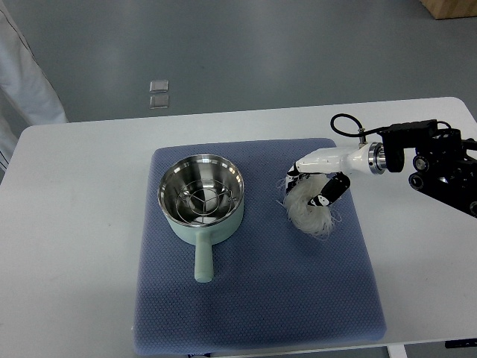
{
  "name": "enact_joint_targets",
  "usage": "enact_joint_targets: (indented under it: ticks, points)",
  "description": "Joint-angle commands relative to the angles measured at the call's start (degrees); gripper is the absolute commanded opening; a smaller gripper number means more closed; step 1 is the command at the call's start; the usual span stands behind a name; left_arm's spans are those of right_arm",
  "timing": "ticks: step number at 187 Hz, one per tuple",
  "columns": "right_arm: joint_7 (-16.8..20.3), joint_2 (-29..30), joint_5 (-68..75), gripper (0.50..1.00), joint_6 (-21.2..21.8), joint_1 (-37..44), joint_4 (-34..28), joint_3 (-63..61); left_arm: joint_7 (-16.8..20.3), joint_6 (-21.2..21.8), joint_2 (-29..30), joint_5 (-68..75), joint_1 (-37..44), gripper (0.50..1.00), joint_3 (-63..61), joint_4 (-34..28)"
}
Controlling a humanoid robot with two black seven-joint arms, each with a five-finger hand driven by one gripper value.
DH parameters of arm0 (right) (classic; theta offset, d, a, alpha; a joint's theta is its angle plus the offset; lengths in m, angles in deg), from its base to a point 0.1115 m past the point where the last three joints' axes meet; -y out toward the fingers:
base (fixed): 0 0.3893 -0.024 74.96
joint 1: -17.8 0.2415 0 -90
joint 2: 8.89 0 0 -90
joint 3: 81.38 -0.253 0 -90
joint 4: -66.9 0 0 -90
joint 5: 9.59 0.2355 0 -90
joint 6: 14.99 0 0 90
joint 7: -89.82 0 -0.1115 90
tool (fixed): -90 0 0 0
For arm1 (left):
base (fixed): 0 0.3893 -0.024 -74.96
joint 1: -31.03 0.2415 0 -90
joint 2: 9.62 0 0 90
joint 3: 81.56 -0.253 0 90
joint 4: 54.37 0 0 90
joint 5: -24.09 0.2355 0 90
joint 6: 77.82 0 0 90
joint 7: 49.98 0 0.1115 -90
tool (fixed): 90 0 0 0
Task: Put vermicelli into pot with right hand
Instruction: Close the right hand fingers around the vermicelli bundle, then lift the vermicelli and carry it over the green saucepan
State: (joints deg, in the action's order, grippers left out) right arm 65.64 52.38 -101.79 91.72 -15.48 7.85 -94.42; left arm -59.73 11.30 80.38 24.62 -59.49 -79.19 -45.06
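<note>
my right hand (317, 186) closes on the vermicelli (309, 212); next i must lift it leftward over the pot (201, 195).

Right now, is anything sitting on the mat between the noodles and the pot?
No. The right hand is on the vermicelli, and only bare blue mat lies between it and the pot. A wire rack sits inside the pot.
</note>
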Motion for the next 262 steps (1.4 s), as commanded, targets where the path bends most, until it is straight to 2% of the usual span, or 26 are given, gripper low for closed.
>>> enact_joint_targets:
  ticks: [1, 74, 154, 196, 262]
  points:
    - [0.0, -0.1, 0.4, 0.58, 0.0, 1.3, 0.1, -0.1, 0.0, 0.0, 0.0, 0.0, 0.0, 1.0, 0.0, 0.0]
    - [0.0, -0.3, 2.8, 0.58, 1.0, 4.1, 0.1, -3.0, 0.0, 0.0, 0.0, 0.0, 0.1, 1.0, 0.0, 0.0]
    - [0.0, 0.2, 5.5, 0.58, 1.1, 14.0, 0.3, -3.3, 0.0, 0.0, 0.0, 0.0, 0.1, 1.0, 0.0, 0.0]
    - [0.0, 7.7, 7.6, 0.582, 1.0, 19.0, 2.2, -3.6, 0.0, 0.0, 0.0, 0.0, 0.1, 1.0, 0.0, 0.0]
    - [0.1, 19.1, 7.6, 0.588, -0.1, 16.7, 7.7, -3.6, 0.0, 0.0, 0.0, 0.0, 0.1, 1.0, 0.1, 0.0]
